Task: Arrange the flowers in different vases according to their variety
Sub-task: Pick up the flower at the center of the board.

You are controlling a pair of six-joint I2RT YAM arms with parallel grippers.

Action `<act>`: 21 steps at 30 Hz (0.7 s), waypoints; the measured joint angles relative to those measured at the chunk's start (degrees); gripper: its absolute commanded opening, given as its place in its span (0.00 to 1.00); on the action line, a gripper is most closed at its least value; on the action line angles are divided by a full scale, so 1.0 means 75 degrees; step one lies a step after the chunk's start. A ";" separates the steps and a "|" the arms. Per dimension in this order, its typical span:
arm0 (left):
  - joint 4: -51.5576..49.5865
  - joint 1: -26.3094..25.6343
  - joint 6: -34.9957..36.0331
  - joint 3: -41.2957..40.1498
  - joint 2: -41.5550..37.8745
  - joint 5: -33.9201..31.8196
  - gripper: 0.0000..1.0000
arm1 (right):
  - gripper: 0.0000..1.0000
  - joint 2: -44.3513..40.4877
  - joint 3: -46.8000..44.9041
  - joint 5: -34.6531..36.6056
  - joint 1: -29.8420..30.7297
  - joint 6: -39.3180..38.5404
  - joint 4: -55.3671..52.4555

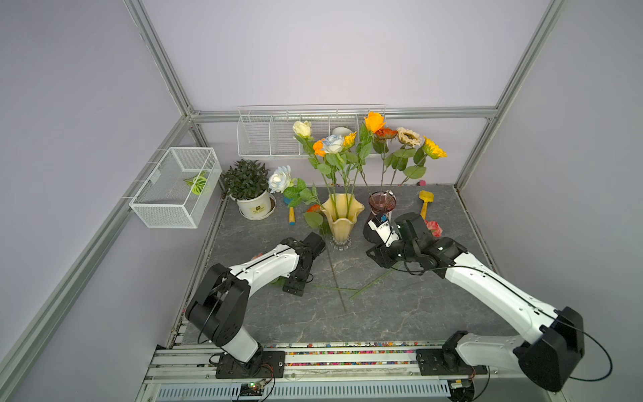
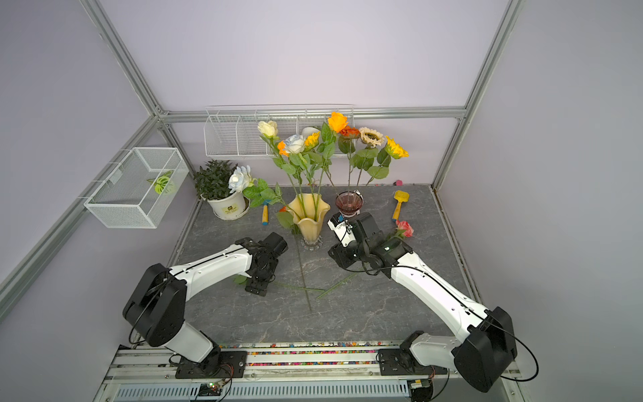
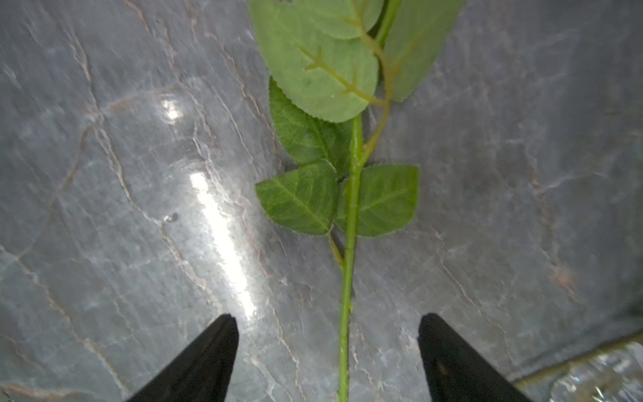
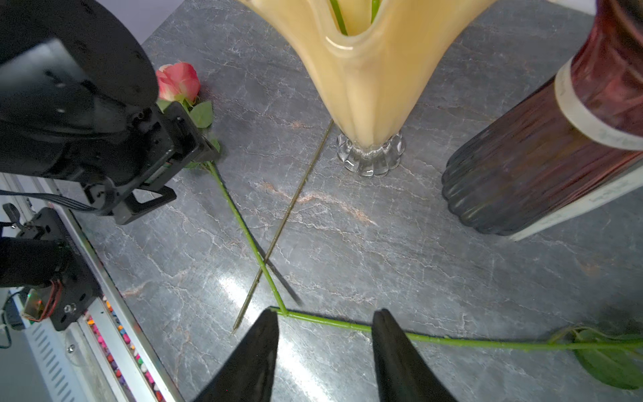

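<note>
The yellow vase (image 1: 342,217) (image 4: 368,69) holds cream, white-blue and orange roses (image 1: 332,143). The purple vase (image 1: 382,203) (image 4: 529,167) holds sunflower-like heads (image 1: 409,136). A white-blue rose (image 1: 280,179) leans out of the yellow vase, an orange flower's thin stem (image 4: 288,215) lying on the table. Two pink roses lie flat: one (image 4: 177,81) partly under my left arm, one (image 1: 433,228) behind my right arm. My left gripper (image 3: 328,320) (image 1: 294,290) is open, low over the table, with the first rose's stem (image 3: 348,278) untouched between its fingers. My right gripper (image 4: 325,313) is open; the other stem (image 4: 334,323) crosses at its tips.
A potted green plant (image 1: 248,184) stands at the back left. A wire basket (image 1: 174,188) hangs on the left wall and a wire rack (image 1: 271,135) on the back wall. Yellow-handled toy tools (image 1: 425,203) (image 1: 291,215) lie on either side of the vases. The two rose stems meet mid-table (image 1: 355,290).
</note>
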 measured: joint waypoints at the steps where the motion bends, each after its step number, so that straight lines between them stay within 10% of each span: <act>1: 0.0064 0.0067 0.0000 0.0000 0.0181 0.0052 0.81 | 0.46 0.0017 0.0000 0.0003 0.0017 0.0006 -0.0003; 8: 0.0224 0.0149 0.0064 0.0050 0.0755 0.0207 0.59 | 0.42 0.0082 -0.0009 0.0058 0.0344 0.0029 -0.0017; 15: 0.0166 0.0181 0.0108 0.0254 0.0953 0.0271 0.01 | 0.41 0.0096 -0.0050 0.0064 0.0638 0.0035 -0.0187; 21: 0.0152 0.0181 0.0149 0.0283 0.0979 0.0274 0.00 | 0.41 0.0093 -0.0052 0.0067 0.0644 0.0035 -0.0356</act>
